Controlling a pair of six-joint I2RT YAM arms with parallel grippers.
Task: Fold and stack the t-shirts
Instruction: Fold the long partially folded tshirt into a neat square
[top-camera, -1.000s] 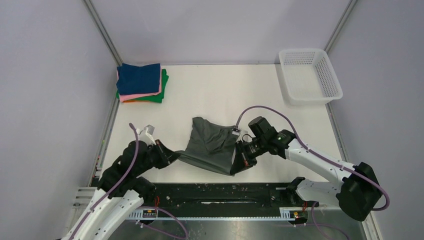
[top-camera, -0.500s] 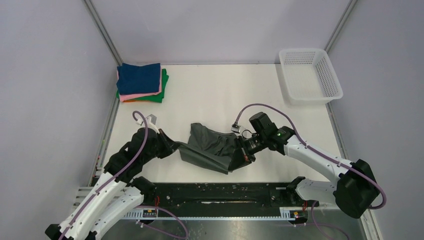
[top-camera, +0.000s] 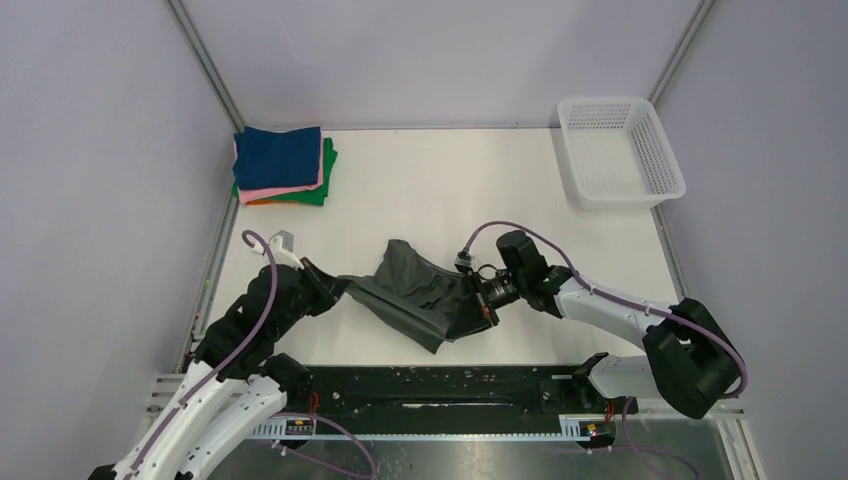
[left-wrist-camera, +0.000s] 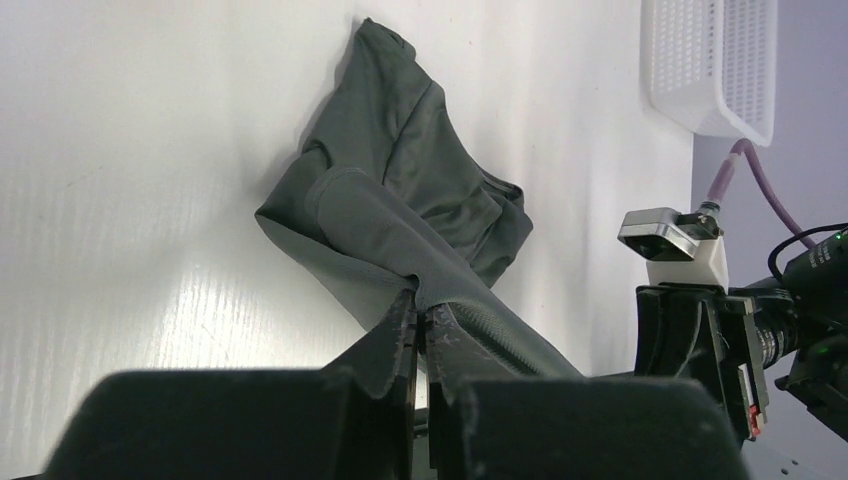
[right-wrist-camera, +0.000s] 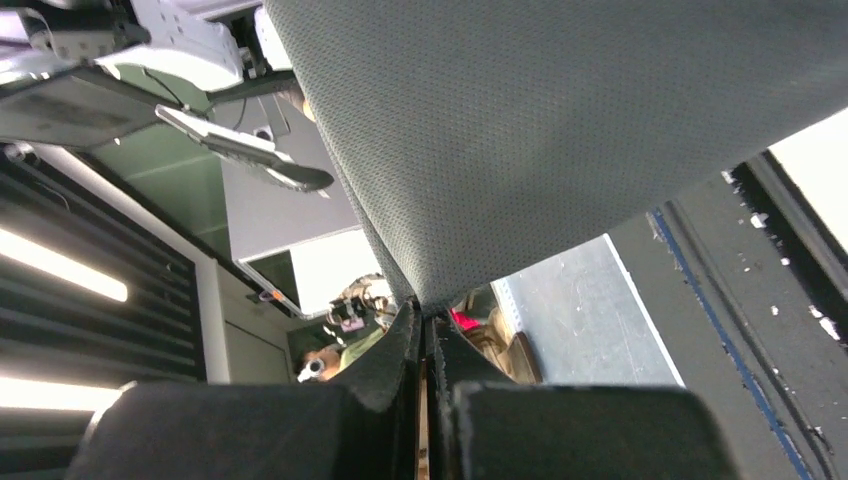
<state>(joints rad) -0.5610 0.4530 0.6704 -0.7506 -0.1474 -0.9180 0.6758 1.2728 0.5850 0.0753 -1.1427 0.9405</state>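
A dark grey-green t-shirt (top-camera: 415, 291) hangs crumpled between my two grippers over the middle of the table, its far corner (left-wrist-camera: 385, 60) resting on the white surface. My left gripper (top-camera: 338, 290) is shut on the shirt's left edge; in the left wrist view the cloth (left-wrist-camera: 400, 220) runs straight out of the closed tips (left-wrist-camera: 420, 300). My right gripper (top-camera: 478, 310) is shut on the right edge, with the fabric (right-wrist-camera: 560, 110) filling the top of the right wrist view above the closed tips (right-wrist-camera: 422, 312). Folded navy, pink, orange and green t-shirts (top-camera: 282, 165) are stacked at the back left.
A white mesh basket (top-camera: 620, 150) stands at the back right corner, also in the left wrist view (left-wrist-camera: 712, 62). The black rail (top-camera: 450, 390) runs along the table's near edge. Grey walls close in left, right and behind.
Both grippers have lifted and carried the grey-green shirt a little away from the arm bases. The left gripper moved up and toward the back, the right gripper swung left, and the cloth bunched between them.
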